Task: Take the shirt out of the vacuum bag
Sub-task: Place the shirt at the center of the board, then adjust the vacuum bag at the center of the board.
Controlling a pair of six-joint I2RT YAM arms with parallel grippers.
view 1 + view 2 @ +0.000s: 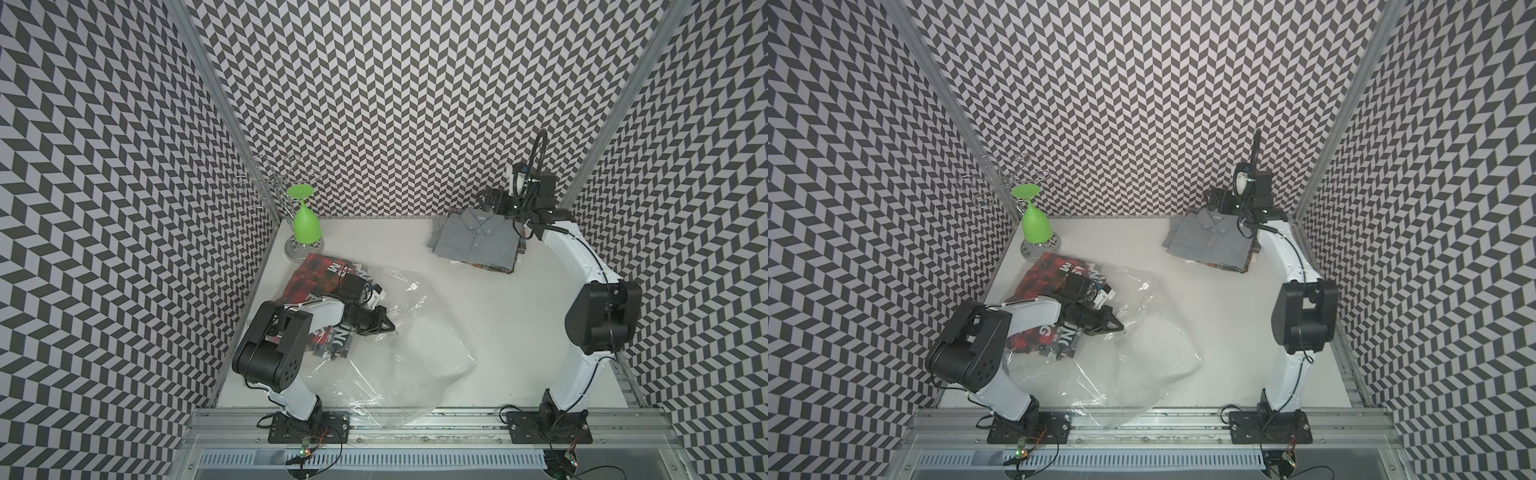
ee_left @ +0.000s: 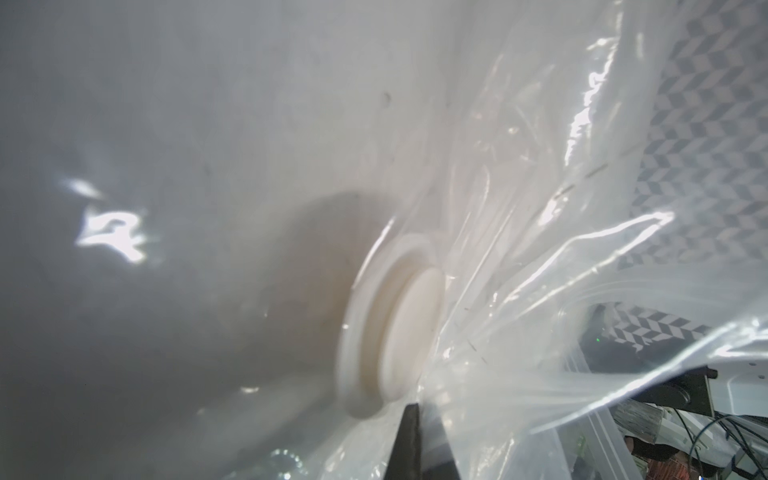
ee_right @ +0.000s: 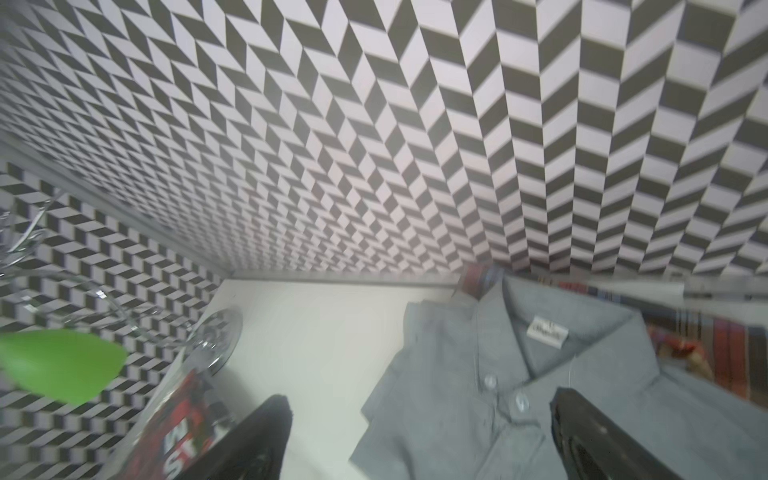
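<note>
The vacuum bag (image 1: 399,345) (image 1: 1133,357) lies crumpled and see-through over the left and front of the table, its front end hanging over the rail. My left gripper (image 1: 392,327) (image 1: 1121,326) (image 2: 412,409) is shut on a fold of the bag right beside the white valve disc (image 2: 395,332). A folded grey shirt (image 1: 478,241) (image 1: 1210,243) (image 3: 498,395) lies outside the bag at the back right. My right gripper (image 1: 493,201) (image 1: 1216,200) (image 3: 419,432) hovers open over its collar, holding nothing.
A plaid cloth (image 1: 518,255) lies under the grey shirt. A red plaid item with white letters (image 1: 318,270) lies under my left arm at the bag's left side. A green glass (image 1: 305,224) hangs upside down on a wire rack (image 1: 270,183) in the back left corner.
</note>
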